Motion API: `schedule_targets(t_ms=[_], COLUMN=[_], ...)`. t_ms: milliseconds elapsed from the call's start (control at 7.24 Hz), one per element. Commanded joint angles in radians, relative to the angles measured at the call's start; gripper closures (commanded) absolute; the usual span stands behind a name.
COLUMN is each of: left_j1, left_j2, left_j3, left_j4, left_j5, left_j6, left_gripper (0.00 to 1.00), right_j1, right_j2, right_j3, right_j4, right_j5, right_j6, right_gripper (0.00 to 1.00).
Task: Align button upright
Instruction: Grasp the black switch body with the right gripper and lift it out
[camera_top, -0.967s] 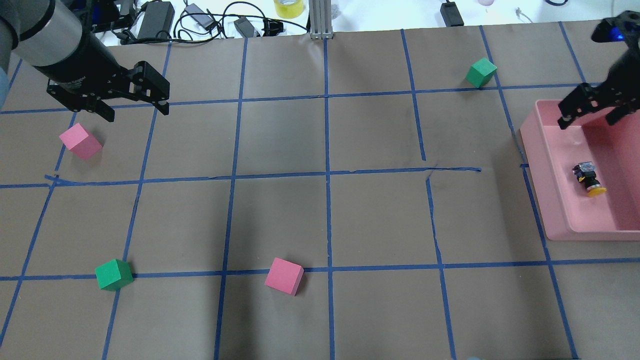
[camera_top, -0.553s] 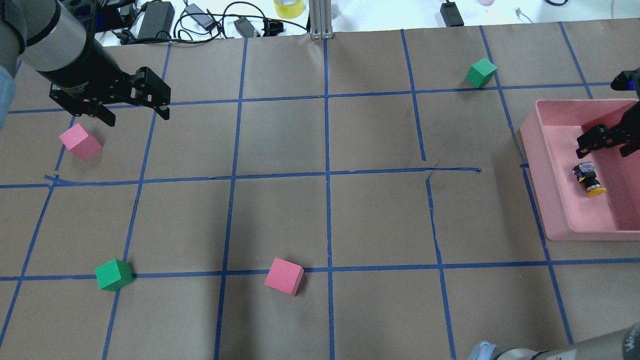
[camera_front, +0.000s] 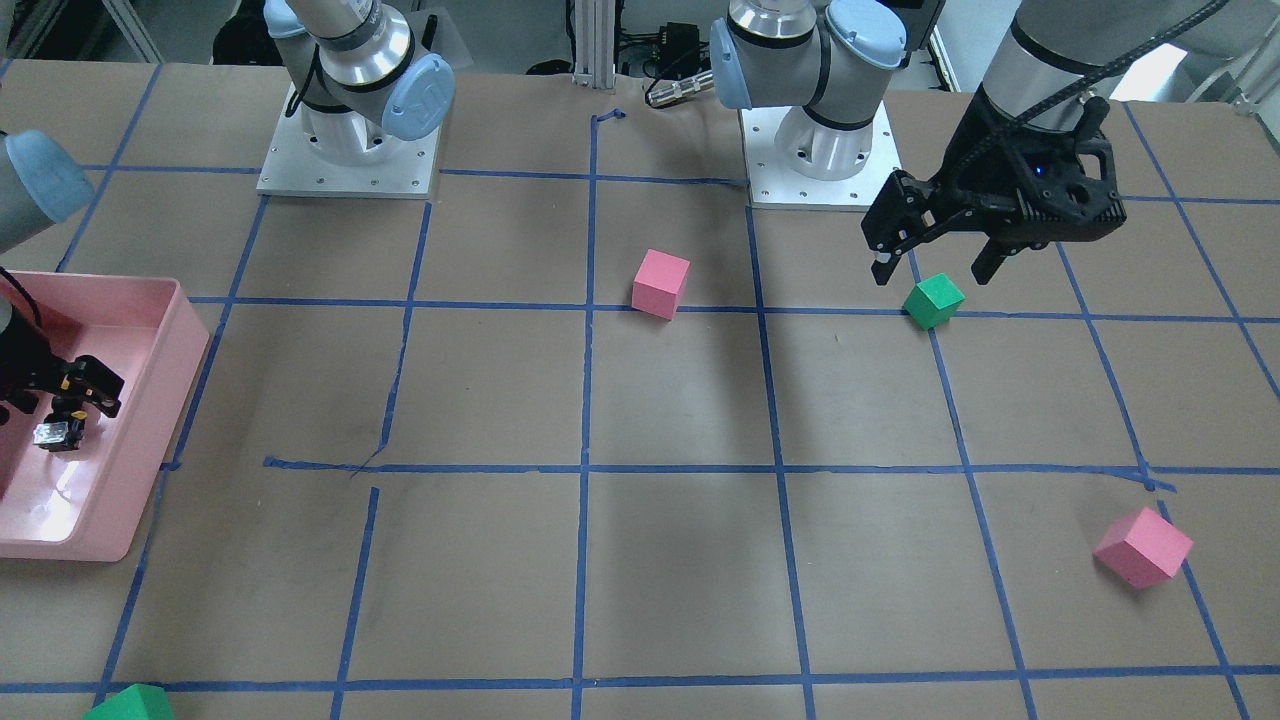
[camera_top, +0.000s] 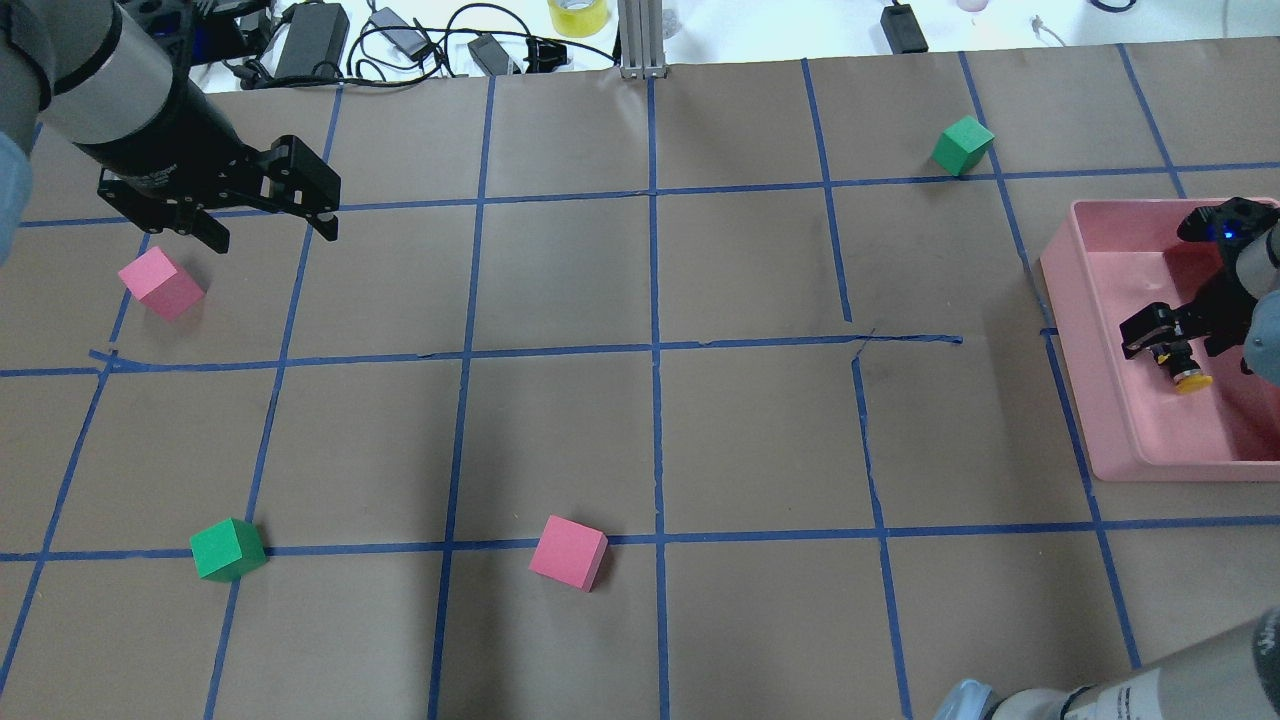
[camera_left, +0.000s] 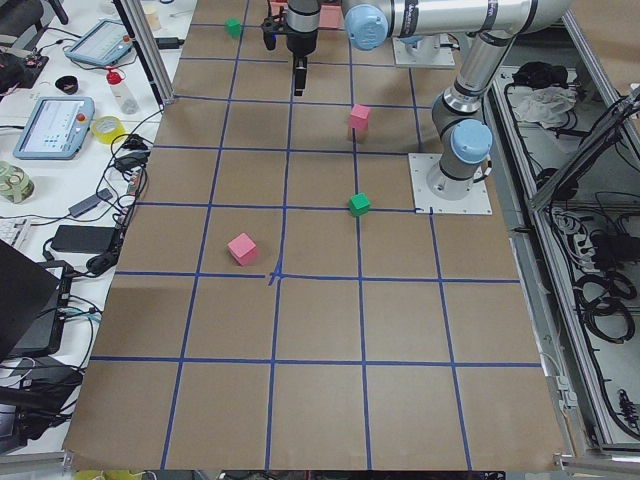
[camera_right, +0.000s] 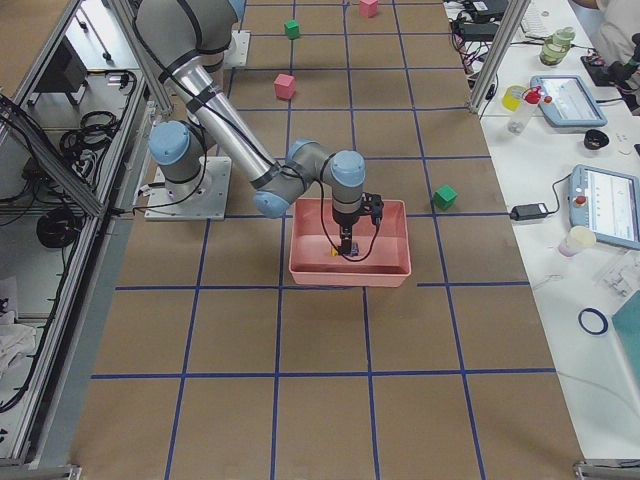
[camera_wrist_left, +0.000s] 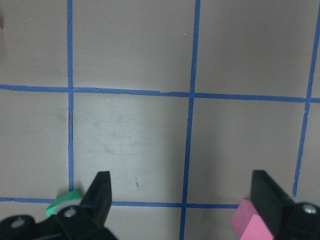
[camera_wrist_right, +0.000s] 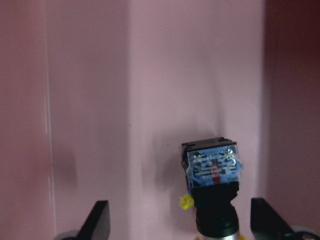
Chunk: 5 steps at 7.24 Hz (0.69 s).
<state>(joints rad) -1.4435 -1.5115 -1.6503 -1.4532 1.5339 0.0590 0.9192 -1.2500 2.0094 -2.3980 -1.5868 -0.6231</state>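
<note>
**Front-facing view.** The table (camera_front: 680, 400) is brown paper gridded with blue tape. A pink tray (camera_front: 60, 510) sits at 9 o'clock. The right gripper (camera_front: 60, 408) is down inside it, over the button (camera_front: 55, 434), whose silvery block shows at the gripper's 6 o'clock. The left gripper (camera_front: 932, 272) hangs at 2 o'clock with its jaws apart, and a green cube (camera_front: 933, 300) shows just below them. A pink cube (camera_front: 660, 283) lies just above centre, a second pink cube (camera_front: 1142, 547) at 4 o'clock and a second green cube (camera_front: 130, 705) at 7 o'clock.

**Overhead view.** The tray is at 3 o'clock and its walls ring the button. The button lies on its side on the tray floor, with its yellow cap at its 5 o'clock end. Its black body runs up under the right gripper. The nearest cube, the second green one, lies outside the tray at its 11 o'clock. Cables (camera_top: 400, 45) and a yellow tape roll (camera_top: 578, 15) lie beyond the table at 12 o'clock.

**Exterior left view.** The four cubes are spread up the table, and a tablet (camera_left: 55, 112) lies on the bench at 9 o'clock. The button cannot be made out.

**Exterior right view.** The near arm bends down into the tray at centre. A yellow speck shows at the gripper's tip.

**Left wrist view.** The fingers (camera_wrist_left: 100, 195) stand wide apart over bare paper. A green cube corner shows at 7 o'clock and a pink one at 5 o'clock.

**Right wrist view.** The fingers (camera_wrist_right: 100, 220) stand apart at 7 and 5 o'clock. The button lies between them, touching neither and nearer the 5 o'clock one. The block's end face is bluish-clear with a red mark. Its fine print is too small to read.
</note>
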Motion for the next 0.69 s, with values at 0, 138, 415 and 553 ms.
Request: schedule_targets(t_ms=[0, 138, 415, 553], left_j1=[0.0, 0.0, 0.0, 0.0], left_j2=[-0.001, -0.001, -0.001, -0.001], left_j3=[0.0, 0.0, -0.003, -0.003], left_j4=[0.001, 0.001, -0.001, -0.001], left_j5=[0.0, 0.0, 0.002, 0.002], left_j6=[-0.001, -0.001, -0.001, -0.001], left_gripper=[0.0, 0.0, 0.0, 0.0], right_j1=[0.0, 0.0, -0.016, -0.017], right_j2=[0.023, 0.023, 0.038, 0.038], right_j3=[0.002, 0.0, 0.0, 0.0], right_j4=[-0.012, -0.013, -0.01, -0.001], right_j5=[-0.01, -0.01, -0.031, -0.03], right_j6=[0.0, 0.0, -0.006, -0.004], right_gripper=[0.0, 0.01, 0.59, 0.83])
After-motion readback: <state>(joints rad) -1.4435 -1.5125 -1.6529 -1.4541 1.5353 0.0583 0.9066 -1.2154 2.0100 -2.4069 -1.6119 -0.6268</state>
